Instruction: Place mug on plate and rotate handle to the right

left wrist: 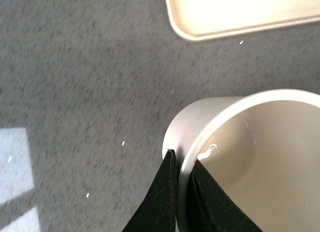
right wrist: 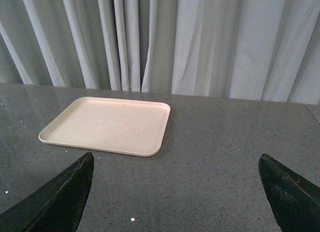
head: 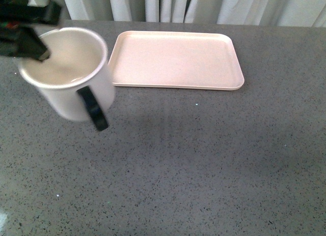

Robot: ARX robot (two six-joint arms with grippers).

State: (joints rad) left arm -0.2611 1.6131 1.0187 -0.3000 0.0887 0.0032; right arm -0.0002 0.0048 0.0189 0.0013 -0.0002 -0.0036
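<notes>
One grey counter (head: 204, 159) carries one plate (head: 175, 60), and left of it, clear of it, one white mug (head: 66, 83) is held tilted by the left hand (head: 41, 50), which pinches its rim with one finger inside and one outside, while the right hand (right wrist: 175, 202) faces the plate, fingers wide apart around nothing, and the mug's one black handle (head: 93, 109) points toward the front camera.

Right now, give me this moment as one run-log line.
left pincer: shut on mug rim | mug: left of plate | handle: toward robot | plate: empty | right pincer: open
</notes>
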